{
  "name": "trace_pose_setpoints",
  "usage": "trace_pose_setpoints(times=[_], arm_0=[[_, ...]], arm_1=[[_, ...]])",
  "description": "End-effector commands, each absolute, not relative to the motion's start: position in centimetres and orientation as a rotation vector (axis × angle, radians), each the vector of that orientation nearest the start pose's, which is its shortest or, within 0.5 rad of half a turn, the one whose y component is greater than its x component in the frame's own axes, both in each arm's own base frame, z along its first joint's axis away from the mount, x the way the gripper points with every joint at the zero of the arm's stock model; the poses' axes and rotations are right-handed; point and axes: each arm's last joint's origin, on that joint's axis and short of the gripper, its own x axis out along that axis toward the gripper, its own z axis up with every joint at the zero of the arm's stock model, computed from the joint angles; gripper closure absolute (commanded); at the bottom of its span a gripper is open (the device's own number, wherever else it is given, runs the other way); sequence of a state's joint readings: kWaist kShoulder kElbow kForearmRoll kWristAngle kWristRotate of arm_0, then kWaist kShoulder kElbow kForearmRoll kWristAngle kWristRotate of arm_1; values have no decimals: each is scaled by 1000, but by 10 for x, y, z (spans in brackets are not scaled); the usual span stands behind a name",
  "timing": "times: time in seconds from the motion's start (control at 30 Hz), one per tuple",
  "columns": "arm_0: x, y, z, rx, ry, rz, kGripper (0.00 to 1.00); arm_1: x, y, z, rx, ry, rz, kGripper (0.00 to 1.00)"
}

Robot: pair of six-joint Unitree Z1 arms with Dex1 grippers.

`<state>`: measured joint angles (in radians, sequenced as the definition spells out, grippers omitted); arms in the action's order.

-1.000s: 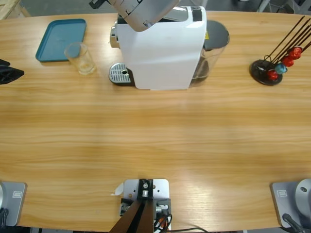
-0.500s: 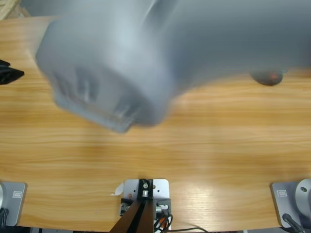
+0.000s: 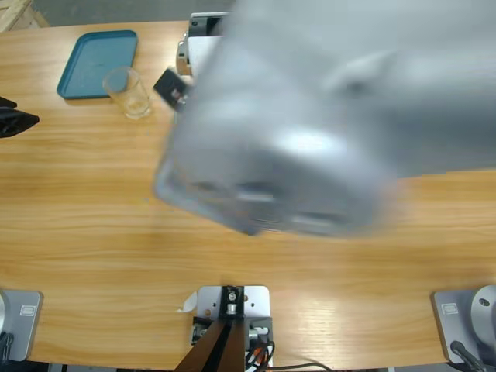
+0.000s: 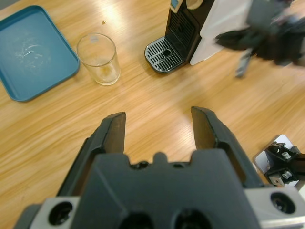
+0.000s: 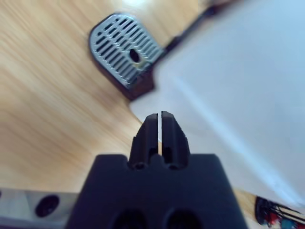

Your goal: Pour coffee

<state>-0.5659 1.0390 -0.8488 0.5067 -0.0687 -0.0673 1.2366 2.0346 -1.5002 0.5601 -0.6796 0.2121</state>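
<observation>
No coffee is in view. An empty clear glass (image 3: 128,91) (image 4: 97,59) stands beside the blue tray (image 3: 93,58) (image 4: 28,52), left of the white coffee machine (image 3: 203,35) (image 4: 209,24). The machine's slotted drip tray (image 4: 164,55) (image 5: 126,52) is bare. My left gripper (image 4: 159,126) is open and holds nothing, well short of the glass; it sits at the table's left edge (image 3: 14,122). My right gripper (image 5: 159,125) is shut on nothing, over the machine's white side next to the drip tray. The right arm's silver body (image 3: 310,132) hides most of the machine from above.
Red capsules on a dark stand (image 5: 276,217) show at the corner of the right wrist view. The right arm's black gripper (image 4: 262,36) hangs blurred in front of the machine. Bare wooden tabletop (image 3: 93,217) lies in front of the glass and tray.
The right arm swung from the table's far edge across under the camera. It now covers the machine and the capsule stand, with the glass and tray showing again. The left gripper stayed still.
</observation>
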Motion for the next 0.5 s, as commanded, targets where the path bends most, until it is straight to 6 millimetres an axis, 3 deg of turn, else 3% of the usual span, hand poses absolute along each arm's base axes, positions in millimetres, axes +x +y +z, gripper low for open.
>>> trace_pose_setpoints(times=[0.03, 0.17, 0.33, 0.5], arm_0=[[116, -80, 333, 117, 764, -597, 414], [115, -80, 333, 117, 761, -598, 414], [113, -78, 334, 116, 757, -597, 414], [113, -78, 334, 116, 756, -597, 414]], arm_1=[[143, 309, 321, -648, 605, 378, 1000], [152, 299, 325, -671, 524, 207, 1000], [177, 296, 325, -670, 427, -23, 1000], [194, 299, 330, -654, 421, -63, 1000]])
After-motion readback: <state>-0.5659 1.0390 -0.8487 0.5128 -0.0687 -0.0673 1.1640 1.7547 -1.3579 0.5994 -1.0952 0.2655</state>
